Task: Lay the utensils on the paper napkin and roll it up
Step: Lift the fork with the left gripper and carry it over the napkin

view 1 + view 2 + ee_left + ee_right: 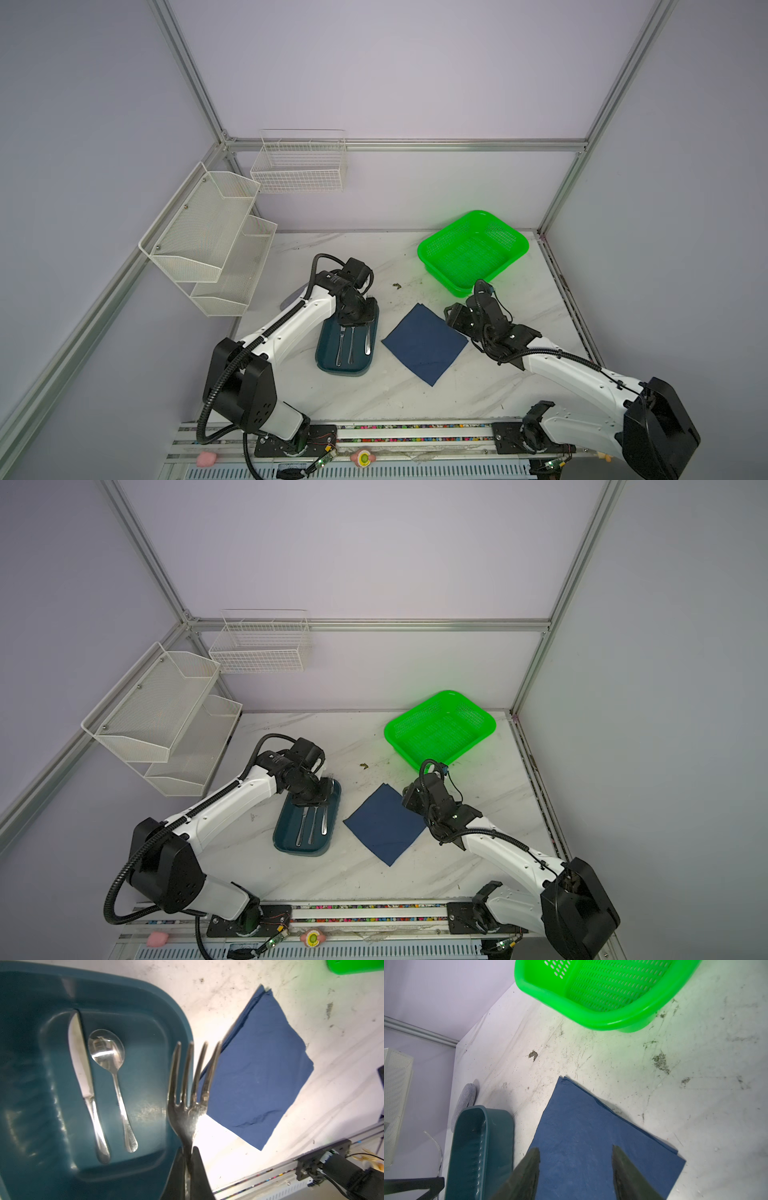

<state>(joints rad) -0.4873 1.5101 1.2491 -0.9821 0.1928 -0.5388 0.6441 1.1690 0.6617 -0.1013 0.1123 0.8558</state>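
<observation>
1. Grubby marble-look worktop (415,399): left claw (188,1153) is pinched tight on the fork (187,1109), over the teal tray (31,1022) rim. The knife (80,1059) and spoon (106,1049) lie inside.
2. Carry it low to the paper napkin (259,1068), flat just beside the tray.
3. Right claw (576,1149) hangs spread over the napkin; I'd pin it down.

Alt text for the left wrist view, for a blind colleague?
The left tool grips a fork by its handle, tines seen against the rim of the teal tray and a blue napkin. A knife and a spoon lie side by side in the tray; the napkin lies flat on the table.
</observation>
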